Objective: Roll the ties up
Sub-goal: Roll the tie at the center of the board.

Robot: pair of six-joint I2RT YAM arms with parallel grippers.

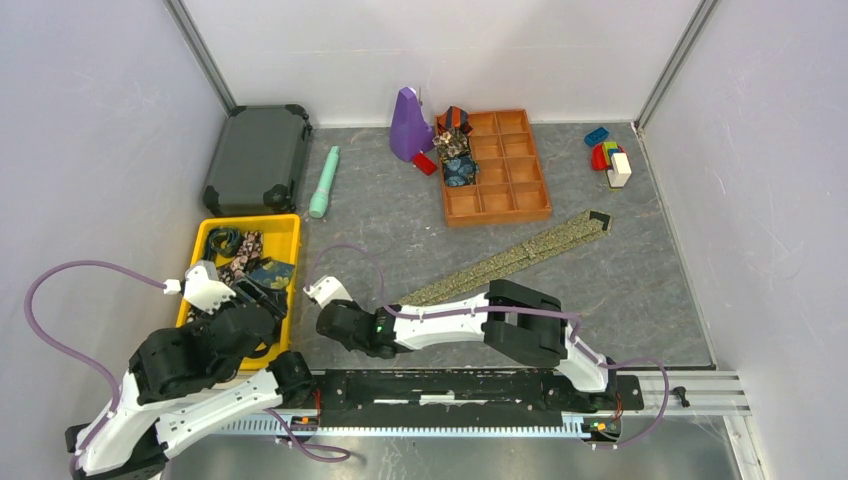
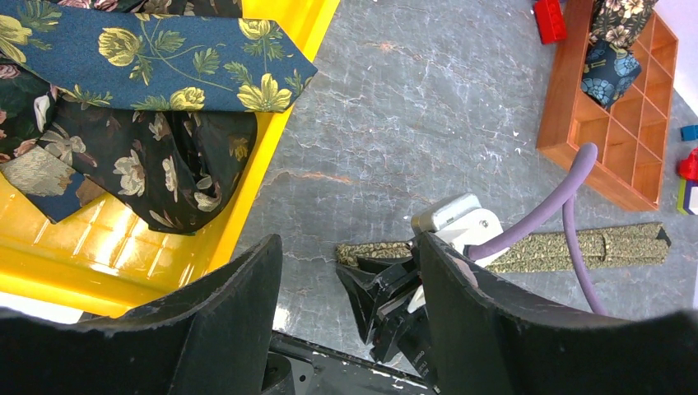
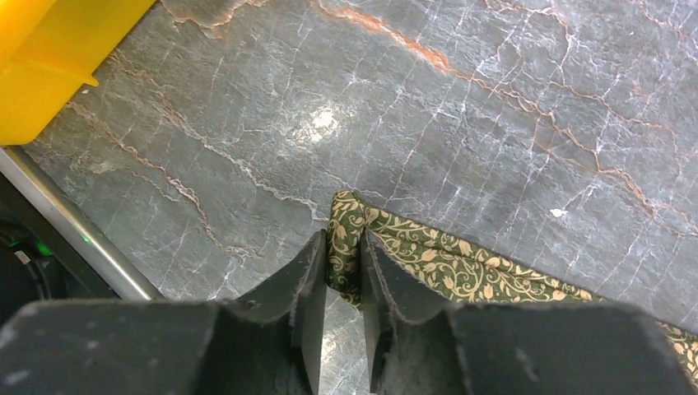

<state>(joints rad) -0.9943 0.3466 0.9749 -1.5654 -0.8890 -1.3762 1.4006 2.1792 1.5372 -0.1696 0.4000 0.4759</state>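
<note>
An olive-gold tie (image 1: 510, 258) lies flat and diagonal on the grey mat. Its narrow end (image 3: 344, 239) sits pinched between the fingers of my right gripper (image 3: 342, 247), which is shut on it low over the mat (image 1: 335, 318). The same tie (image 2: 588, 247) runs off to the right in the left wrist view. My left gripper (image 2: 346, 247) hangs open beside the yellow bin (image 1: 285, 232), holding nothing. A navy tie with yellow flowers (image 2: 156, 70) and a dark floral tie (image 2: 165, 164) lie loose in that bin. Rolled ties (image 1: 455, 150) sit in the wooden tray (image 1: 510, 180).
A dark suitcase (image 1: 258, 158) stands at the back left, with a teal cylinder (image 1: 324, 182) beside it. A purple object (image 1: 408, 125) and a red block (image 1: 425, 163) sit by the tray. Coloured toy blocks (image 1: 610, 160) lie at the back right. White walls close three sides.
</note>
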